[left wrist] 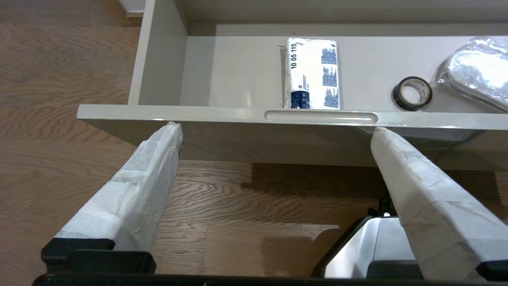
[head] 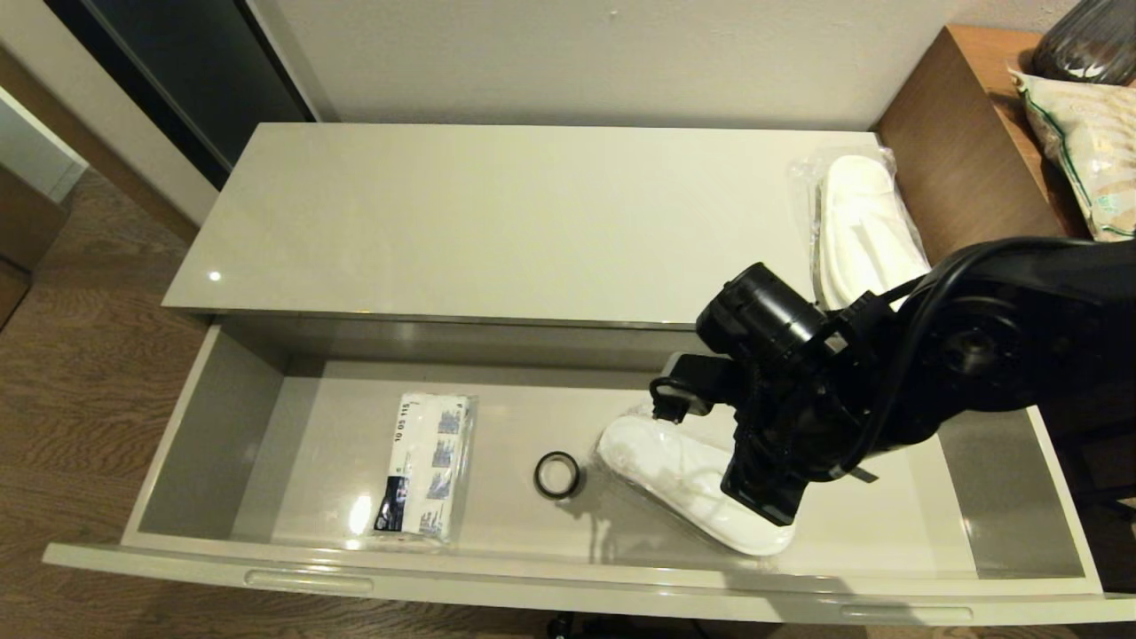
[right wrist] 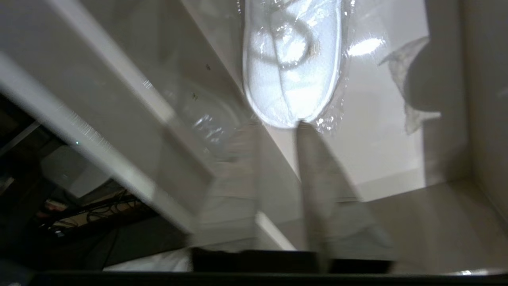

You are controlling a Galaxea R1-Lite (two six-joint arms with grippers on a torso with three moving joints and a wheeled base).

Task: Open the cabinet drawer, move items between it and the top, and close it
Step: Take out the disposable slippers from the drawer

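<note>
The cabinet drawer (head: 222, 426) stands pulled out below the top (head: 497, 222). One bagged pair of white slippers (head: 865, 231) lies at the right end of the top. A second bagged pair (head: 666, 470) lies inside the drawer, right of its middle. My right gripper (head: 768, 515) reaches down into the drawer, and its fingers (right wrist: 313, 178) are opening over the near end of that pair (right wrist: 291, 67). The flat white packet (head: 426, 466) rests in the drawer's left half. My left gripper (left wrist: 276, 129) hangs open over the floor, just before the drawer front (left wrist: 198, 111).
A small black ring (head: 557, 475) lies on the drawer floor between the packet and the slippers. A taller brown wooden desk (head: 958, 151) adjoins the cabinet on the right, with bagged goods on it. Wood flooring (head: 89, 355) surrounds the cabinet.
</note>
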